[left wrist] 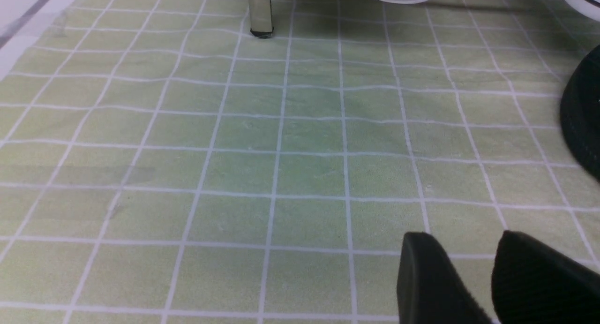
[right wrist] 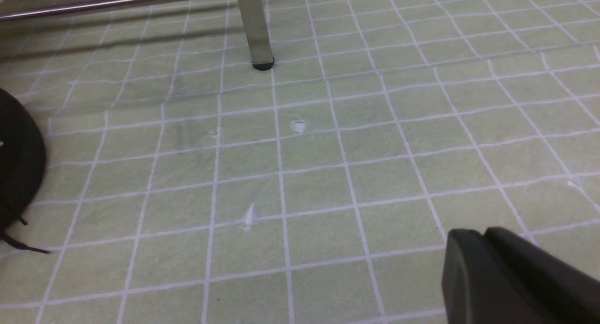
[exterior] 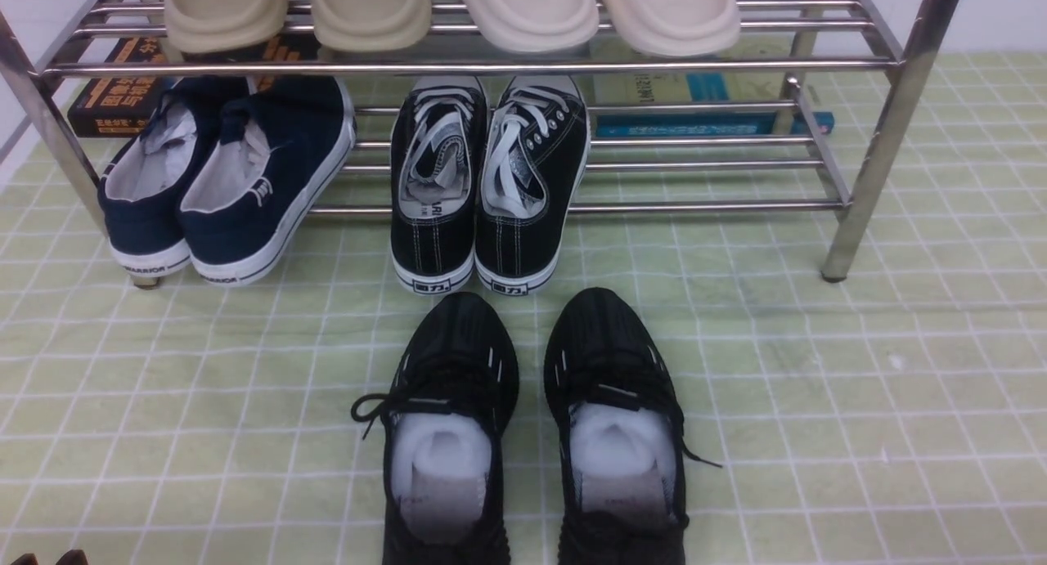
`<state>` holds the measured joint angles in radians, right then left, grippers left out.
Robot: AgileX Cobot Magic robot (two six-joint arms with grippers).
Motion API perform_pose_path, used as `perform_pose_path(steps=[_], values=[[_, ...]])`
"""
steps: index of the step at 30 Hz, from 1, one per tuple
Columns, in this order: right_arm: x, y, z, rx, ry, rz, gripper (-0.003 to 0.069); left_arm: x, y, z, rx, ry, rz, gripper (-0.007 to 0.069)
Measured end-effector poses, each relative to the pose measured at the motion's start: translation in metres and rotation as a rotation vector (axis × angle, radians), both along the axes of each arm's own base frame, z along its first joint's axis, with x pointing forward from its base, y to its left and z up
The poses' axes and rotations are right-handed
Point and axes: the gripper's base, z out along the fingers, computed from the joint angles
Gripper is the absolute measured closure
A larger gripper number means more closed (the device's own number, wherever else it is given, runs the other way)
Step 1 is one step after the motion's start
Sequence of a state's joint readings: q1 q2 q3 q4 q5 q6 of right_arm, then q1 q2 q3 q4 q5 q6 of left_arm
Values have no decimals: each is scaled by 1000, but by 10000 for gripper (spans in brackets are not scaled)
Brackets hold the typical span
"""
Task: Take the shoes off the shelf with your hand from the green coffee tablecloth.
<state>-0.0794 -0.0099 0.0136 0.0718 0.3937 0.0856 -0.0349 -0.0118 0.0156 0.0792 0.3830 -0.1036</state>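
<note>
- Black knit sneakers (exterior: pixel 532 434) stand on the green tablecloth (exterior: pixel 761 369), near side of the shoe rack (exterior: pixel 491 66).
- Left gripper (left wrist: pixel 457 267): fingers apart.
- Right gripper (right wrist: pixel 485 258): fingertips together.

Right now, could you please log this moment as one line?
black sneakers: on cloth, before rack | canvas sneakers: lower tier | left tool: open, empty | black sneakers: not held

l gripper (left wrist: pixel 464 235) is showing 2 matte blk/dk grey fingers, btm rt of l wrist view, w/ blunt rounded tips & plain sides, blurring a bit. r gripper (right wrist: pixel 479 230) is showing similar dk grey tapering fingers, btm rt of r wrist view, also blurring.
</note>
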Motion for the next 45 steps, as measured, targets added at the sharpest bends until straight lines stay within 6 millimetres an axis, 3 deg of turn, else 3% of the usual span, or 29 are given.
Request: perform_pose_path(steps=[45], values=[[0,0,0,1,1,0,554,0,0,0,0,0,0,384]])
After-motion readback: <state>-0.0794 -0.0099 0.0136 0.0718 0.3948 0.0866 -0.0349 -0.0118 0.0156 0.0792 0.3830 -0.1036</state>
